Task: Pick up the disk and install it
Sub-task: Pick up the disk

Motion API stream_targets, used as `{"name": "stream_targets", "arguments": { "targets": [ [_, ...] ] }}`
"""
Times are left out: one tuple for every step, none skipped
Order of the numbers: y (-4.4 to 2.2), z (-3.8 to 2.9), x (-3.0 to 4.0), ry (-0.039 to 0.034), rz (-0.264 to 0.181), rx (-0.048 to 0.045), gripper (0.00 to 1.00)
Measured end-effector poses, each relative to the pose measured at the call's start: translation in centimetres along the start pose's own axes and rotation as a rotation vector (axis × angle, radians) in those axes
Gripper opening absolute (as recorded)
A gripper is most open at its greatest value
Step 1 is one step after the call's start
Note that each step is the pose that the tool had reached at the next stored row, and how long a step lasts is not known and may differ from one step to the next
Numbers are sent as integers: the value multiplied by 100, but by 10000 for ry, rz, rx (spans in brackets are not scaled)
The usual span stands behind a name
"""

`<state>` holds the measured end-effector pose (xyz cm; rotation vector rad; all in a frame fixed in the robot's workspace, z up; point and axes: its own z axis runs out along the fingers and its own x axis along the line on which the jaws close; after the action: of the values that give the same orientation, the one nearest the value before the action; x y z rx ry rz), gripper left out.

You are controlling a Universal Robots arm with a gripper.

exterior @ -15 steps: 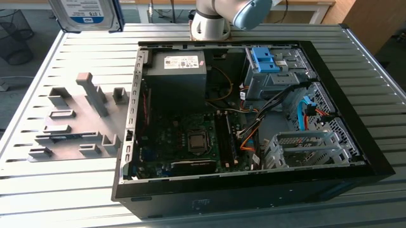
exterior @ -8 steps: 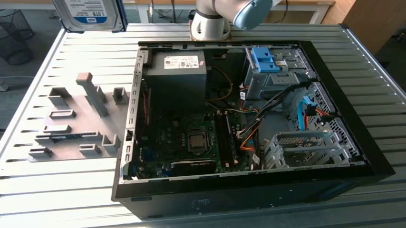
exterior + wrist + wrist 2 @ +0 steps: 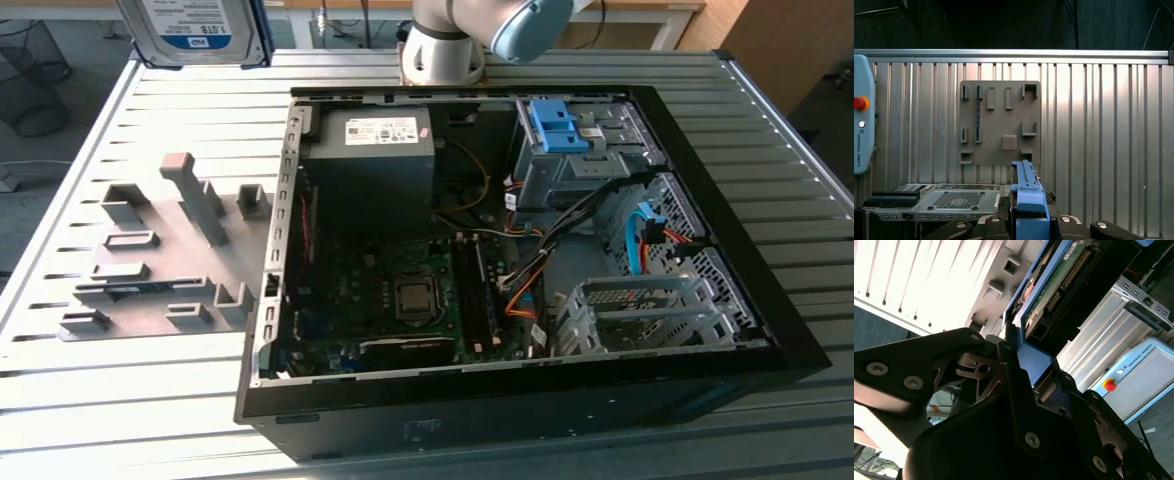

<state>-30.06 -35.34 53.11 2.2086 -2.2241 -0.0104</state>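
Disk [image 3: 1026, 192] clamped edge-on in tool [image 3: 1029, 222], long axis pointing straight out

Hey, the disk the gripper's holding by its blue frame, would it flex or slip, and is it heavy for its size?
Probably stiff: the disk is a flat metal slab. Likely heavy for its size. The gripper clamps the smooth blue frame, so it might slip or twist; the bare circuit board looks fragile.

Print stands on the disk [image 3: 198, 30] label, the power supply [image 3: 368, 172] sticker and the pendant [image 3: 861, 135].
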Motion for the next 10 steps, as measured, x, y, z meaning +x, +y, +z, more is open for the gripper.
{"name": "stream_targets", "arguments": {
  "targets": [
    [-6, 0, 0, 0, 0, 0, 37],
    [-12, 0, 0, 0, 0, 0, 37],
    [-18, 0, 0, 0, 0, 0, 37],
    [-23, 0, 0, 0, 0, 0, 37],
    [-28, 0, 0, 0, 0, 0, 37],
    [-34, 0, 0, 0, 0, 0, 37],
    [-39, 0, 0, 0, 0, 0, 37],
    [-45, 0, -1, 0, 0, 0, 37],
    [-50, 0, 0, 0, 0, 0, 37],
    [-55, -1, 0, 0, 0, 0, 37]
  ]
}}
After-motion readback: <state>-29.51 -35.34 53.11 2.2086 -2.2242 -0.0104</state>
